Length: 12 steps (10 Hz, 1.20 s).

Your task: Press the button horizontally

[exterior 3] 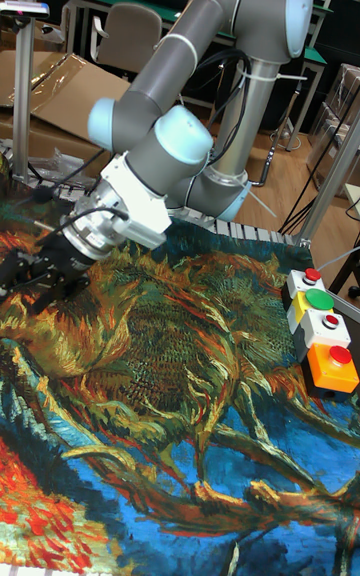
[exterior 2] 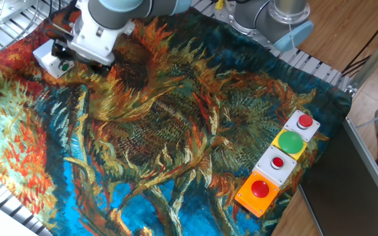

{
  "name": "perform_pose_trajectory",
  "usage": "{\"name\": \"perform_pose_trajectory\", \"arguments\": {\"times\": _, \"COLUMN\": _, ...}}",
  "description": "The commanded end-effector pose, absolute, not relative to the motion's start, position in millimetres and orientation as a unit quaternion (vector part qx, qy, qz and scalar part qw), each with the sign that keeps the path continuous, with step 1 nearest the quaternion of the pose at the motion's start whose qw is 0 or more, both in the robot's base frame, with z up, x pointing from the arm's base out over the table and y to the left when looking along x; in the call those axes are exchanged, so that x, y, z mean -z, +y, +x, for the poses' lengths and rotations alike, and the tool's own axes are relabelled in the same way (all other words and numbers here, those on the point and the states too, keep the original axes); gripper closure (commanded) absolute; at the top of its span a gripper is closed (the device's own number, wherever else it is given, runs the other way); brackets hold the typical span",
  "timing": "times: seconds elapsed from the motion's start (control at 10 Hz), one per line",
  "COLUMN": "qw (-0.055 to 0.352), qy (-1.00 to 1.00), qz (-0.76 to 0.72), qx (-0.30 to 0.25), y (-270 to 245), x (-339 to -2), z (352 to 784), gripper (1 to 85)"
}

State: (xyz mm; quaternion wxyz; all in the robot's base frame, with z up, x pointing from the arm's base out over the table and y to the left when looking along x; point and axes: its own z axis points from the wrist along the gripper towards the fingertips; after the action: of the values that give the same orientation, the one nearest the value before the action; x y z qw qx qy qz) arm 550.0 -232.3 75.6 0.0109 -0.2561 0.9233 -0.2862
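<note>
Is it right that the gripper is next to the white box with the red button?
Almost. The gripper is next to the white box, but its button is green, not red, as the fixed view shows. The red buttons sit in the row along the right edge of the cloth.

My fixed view looks down from high on the cloth; my tall view faces the arm at twelve o'clock, lower. Both share the cloth.

No text, label, brand, number or sign can be read in either view.
</note>
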Motion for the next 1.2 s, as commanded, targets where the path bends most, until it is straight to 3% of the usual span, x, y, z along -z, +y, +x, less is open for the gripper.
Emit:
{"name": "perform_pose_trajectory", "arguments": {"times": 0.0, "qw": 0.025, "qy": 0.914, "qz": -0.273, "qx": 0.299, "y": -254.8, "x": -59.0, "z": 552.9, "gripper": 20.3}}
{"name": "perform_pose_trajectory", "arguments": {"times": 0.5, "qw": 0.005, "qy": 0.927, "qz": -0.281, "qx": 0.248, "y": -238.5, "x": -49.1, "z": 532.0, "gripper": 13.3}}
{"name": "perform_pose_trajectory", "arguments": {"times": 0.8, "qw": -0.015, "qy": 0.914, "qz": -0.282, "qx": 0.291, "y": -259.7, "x": -57.1, "z": 532.1, "gripper": 14.3}}
{"name": "perform_pose_trajectory", "arguments": {"times": 1.1, "qw": -0.008, "qy": 0.901, "qz": -0.302, "qx": 0.312, "y": -303.3, "x": -41.6, "z": 536.8, "gripper": 14.7}}
